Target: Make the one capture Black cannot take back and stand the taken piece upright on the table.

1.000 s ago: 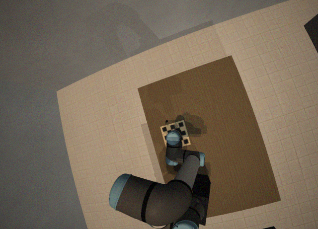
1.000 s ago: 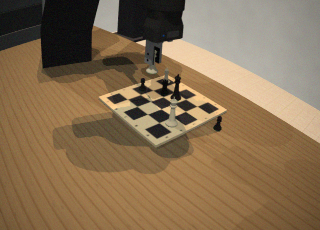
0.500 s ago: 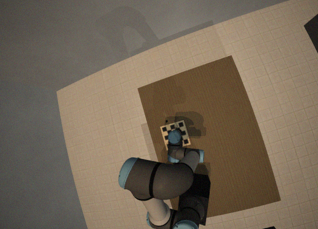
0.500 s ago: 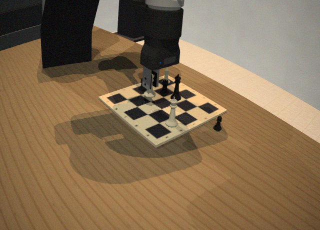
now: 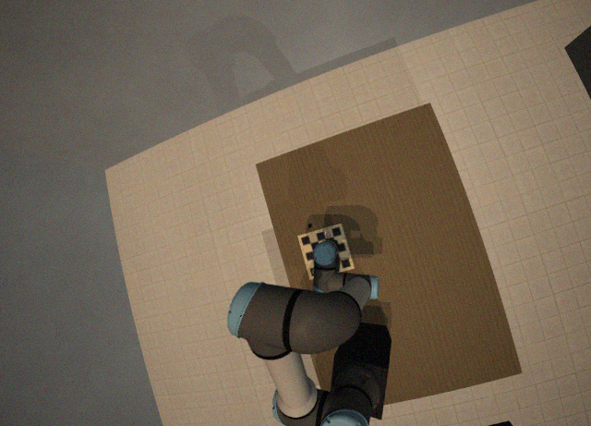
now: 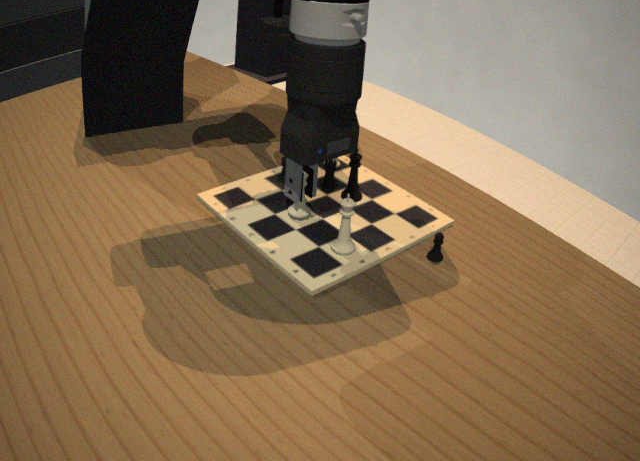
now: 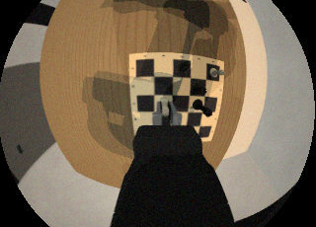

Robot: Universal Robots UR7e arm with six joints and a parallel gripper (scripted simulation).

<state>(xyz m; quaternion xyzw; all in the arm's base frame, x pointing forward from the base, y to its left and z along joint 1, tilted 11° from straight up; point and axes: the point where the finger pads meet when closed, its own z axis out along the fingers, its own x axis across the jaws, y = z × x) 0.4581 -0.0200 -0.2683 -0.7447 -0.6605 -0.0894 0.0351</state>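
1. One two-finger gripper (image 6: 298, 187), clamped on a white piece (image 6: 298, 209) whose base sits low over the chequered board (image 6: 242, 226).
2. Board count: one tall white king (image 6: 344, 227), two black pieces visible behind the gripper, one of them tall (image 6: 353, 177).
3. One black pawn (image 6: 435, 248) upright on the brown wooden table (image 6: 155, 368), just beside the board's corner.
4. Edge letters too small to read.
5. Beige tiled floor (image 5: 190, 173), grey wall.
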